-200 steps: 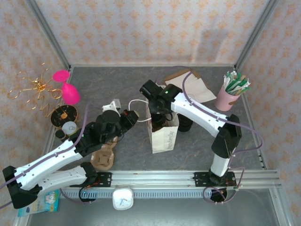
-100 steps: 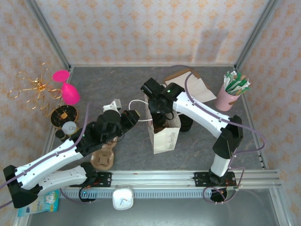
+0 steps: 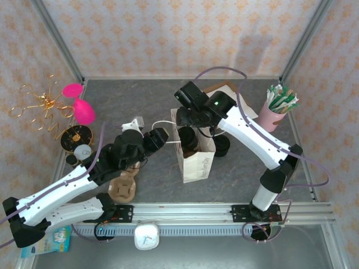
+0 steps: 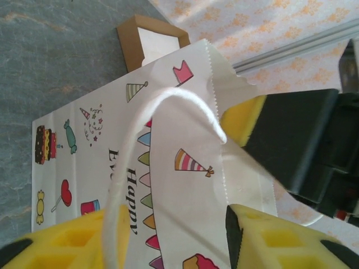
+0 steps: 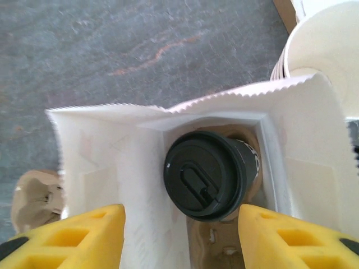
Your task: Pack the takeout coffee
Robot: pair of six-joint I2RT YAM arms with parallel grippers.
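Observation:
The takeout coffee (image 5: 205,176), a dark cup with a round black lid, stands inside the white paper bag (image 5: 118,151) on a brown cardboard carrier. My right gripper (image 5: 179,235) hangs above the bag's mouth, open, its yellow fingers either side of the cup and clear of it. From above, the bag (image 3: 197,162) stands mid-table with the right gripper (image 3: 188,130) over it. My left gripper (image 4: 171,230) is at the bag's printed side, open, with the white cord handle (image 4: 162,106) lying against its left finger. The left gripper (image 3: 162,137) sits just left of the bag.
A stack of lidless white cups (image 5: 322,50) stands just beyond the bag. A pink cup of sticks (image 3: 274,115) is at the back right, and a black object (image 3: 222,147) right of the bag. A brown cardboard carrier (image 3: 122,188) lies under the left arm. A brown box (image 4: 151,39) sits behind the bag.
My left gripper has opened and let go of the bag's handle. My right gripper has lifted up out of the bag, leaving the coffee inside.

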